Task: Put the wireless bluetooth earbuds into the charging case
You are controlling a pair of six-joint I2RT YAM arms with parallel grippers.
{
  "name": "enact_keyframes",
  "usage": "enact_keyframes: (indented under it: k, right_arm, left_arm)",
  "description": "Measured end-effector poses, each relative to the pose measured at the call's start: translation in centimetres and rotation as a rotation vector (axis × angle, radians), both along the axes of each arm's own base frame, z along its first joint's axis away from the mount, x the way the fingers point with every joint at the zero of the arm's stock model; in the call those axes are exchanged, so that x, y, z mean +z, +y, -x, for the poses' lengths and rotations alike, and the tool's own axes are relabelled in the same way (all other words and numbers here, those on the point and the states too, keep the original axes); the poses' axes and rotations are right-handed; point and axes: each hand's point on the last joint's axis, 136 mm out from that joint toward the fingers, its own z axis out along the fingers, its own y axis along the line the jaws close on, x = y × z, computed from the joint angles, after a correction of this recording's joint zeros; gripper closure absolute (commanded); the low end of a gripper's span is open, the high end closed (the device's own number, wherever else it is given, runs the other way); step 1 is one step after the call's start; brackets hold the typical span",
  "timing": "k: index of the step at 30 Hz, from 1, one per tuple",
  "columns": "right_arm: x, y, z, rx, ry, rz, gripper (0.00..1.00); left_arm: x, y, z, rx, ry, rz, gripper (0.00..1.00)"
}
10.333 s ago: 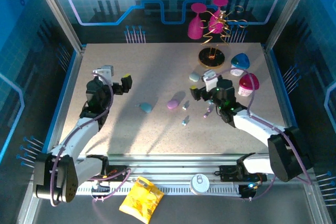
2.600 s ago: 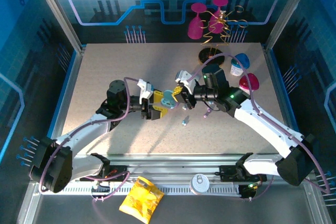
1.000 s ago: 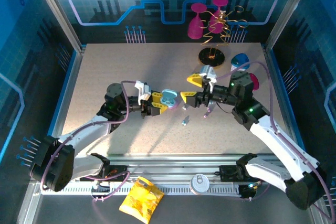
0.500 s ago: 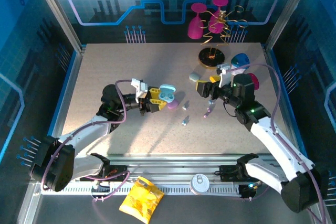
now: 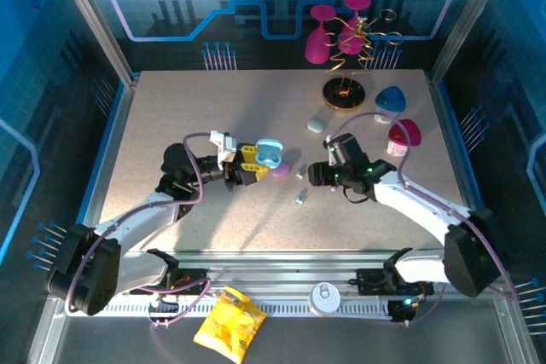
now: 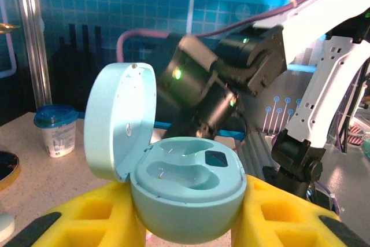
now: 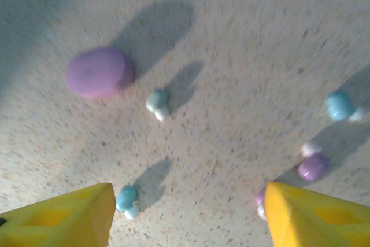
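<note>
- Earbuds [image 5: 300,199] lie loose on the speckled table [image 5: 213,108] near its centre, right under the right claw [image 7: 185,224], whose yellow fingers [image 7: 58,218] stand wide apart with nothing between them.
- Through the right wrist camera, one pale blue bud [image 7: 127,199] sits just inside the finger in the 7 o'clock corner, at about 9 o'clock from the claw's middle. A second pale blue bud [image 7: 157,102] lies farther off at 11 o'clock.
- Both lie with the long axis running roughly 11 to 5 o'clock, coloured head away, white tip toward the claw, so crosswise to the 9-to-3 line between the fingers.
- Purple buds [image 7: 312,166] rest at about 3 o'clock, one partly hidden behind the other finger.
- Right arm is plainly the nearer to every bud; a pickup looks to need a small shift toward 9 o'clock, then a descent.
- Left claw [image 6: 185,224] is clamped on the charging case [image 6: 185,195], pale blue, its lid [image 6: 118,122] swung open and both moulded wells empty.
- From overhead, the held case waits at 9 o'clock of the right claw, with a closed purple case [image 5: 280,170] on the table just beside it.
</note>
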Motion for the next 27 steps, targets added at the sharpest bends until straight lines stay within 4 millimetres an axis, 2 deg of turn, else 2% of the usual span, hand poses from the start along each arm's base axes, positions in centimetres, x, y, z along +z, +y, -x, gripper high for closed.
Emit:
enact_keyframes:
  k: [3, 6, 11, 15, 27]
  right_arm:
    - [-2.7, 1.3, 1.4, 0.014, 0.085, 0.061, 0.41]
    - [-4.1, 2.4, 2.2, 0.013, 0.138, 0.109, 0.48]
    - [-4.5, 4.4, 2.4, 0.013, 0.158, 0.131, 0.54]
    - [-5.0, 5.3, 2.4, 0.011, 0.172, 0.145, 0.59]
    - [-6.9, 5.9, 2.6, 0.007, 0.229, 0.177, 0.69]
  left_arm:
    - [0.5, 0.2, 0.4, 0.003, -0.020, 0.008, 0.68]
    - [1.1, 0.3, 0.7, 0.007, -0.039, 0.016, 0.68]
    - [1.6, 0.5, 0.9, 0.011, -0.053, 0.021, 0.68]
    - [1.5, 0.5, 0.9, 0.012, -0.049, 0.020, 0.68]
    - [1.4, 0.6, 0.9, 0.015, -0.043, 0.017, 0.68]
